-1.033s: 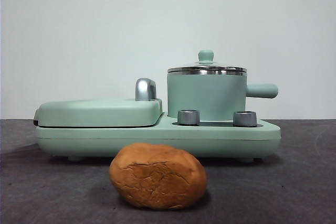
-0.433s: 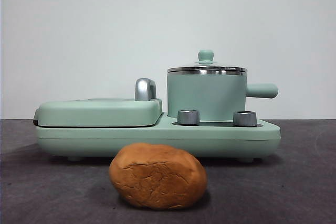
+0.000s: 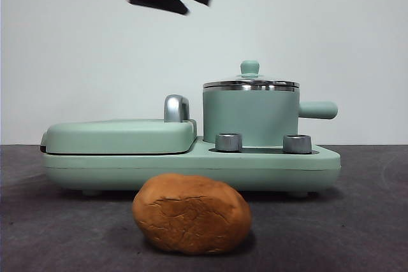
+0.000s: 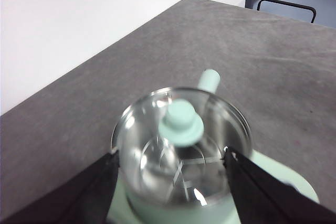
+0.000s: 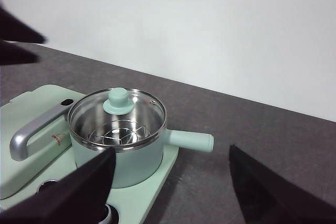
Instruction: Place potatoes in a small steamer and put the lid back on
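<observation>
The potato point(image 3: 191, 214) sits on the table, nearest me. Behind it I see the pot point(image 3: 250, 116) with its lid point(image 4: 178, 140) on. My left gripper point(image 4: 170, 169) hangs high to the left of the lid, jaws wide apart. My right gripper point(image 5: 170, 182) is open too.

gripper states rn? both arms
Left end effector: open, empty, high to the left of the lid.
Right end effector: open, empty, back from the small steamer.

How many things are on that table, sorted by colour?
Mint-green: 3, the small steamer, the griddle and the cooker base.
Clear glass: 1, the lid, on the steamer.
Orange-brown: 1, the potato.
Total: 5.
</observation>
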